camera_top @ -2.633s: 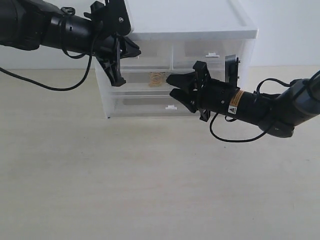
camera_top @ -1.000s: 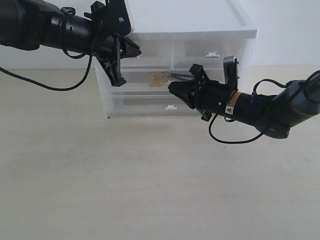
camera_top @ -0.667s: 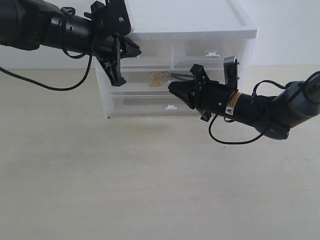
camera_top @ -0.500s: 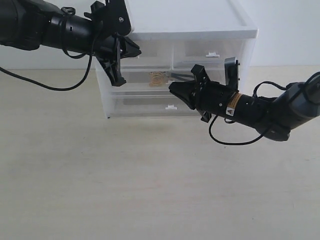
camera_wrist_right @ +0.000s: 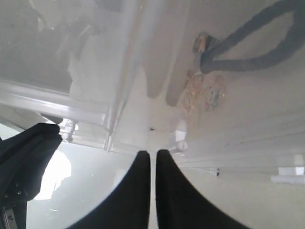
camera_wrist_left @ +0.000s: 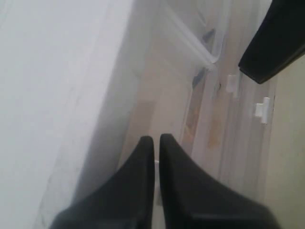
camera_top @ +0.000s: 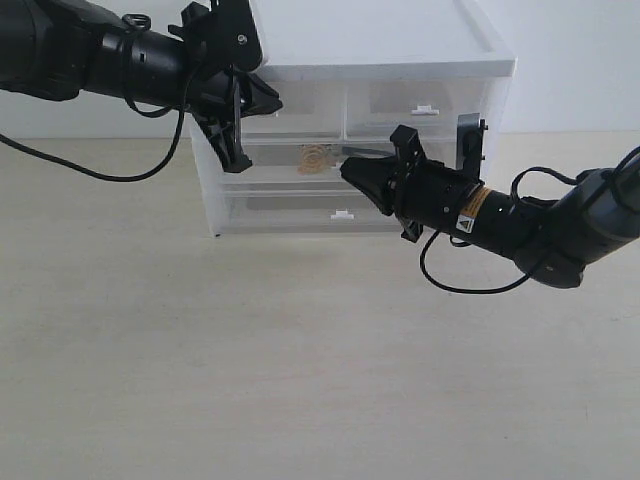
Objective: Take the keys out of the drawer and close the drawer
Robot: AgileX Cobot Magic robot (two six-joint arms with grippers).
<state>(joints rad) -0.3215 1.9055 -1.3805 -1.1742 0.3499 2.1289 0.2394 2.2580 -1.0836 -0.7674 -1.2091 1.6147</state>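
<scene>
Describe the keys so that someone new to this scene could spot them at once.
Find the white plastic drawer unit on the pale surface. In its upper full-width drawer, just left of the middle, the keys show through the translucent front as a small bunch of gold-coloured rings with a black strap. Nothing else in the unit is gold.

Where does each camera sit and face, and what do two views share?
Exterior: off the arms, facing the cabinet front; left arm, right arm show.
Left wrist: on the left arm, past its shut left hand to the cabinet.
Right wrist: on the right arm, past its shut right hand to the keys.
Shared: exterior shows the keys too.
</scene>
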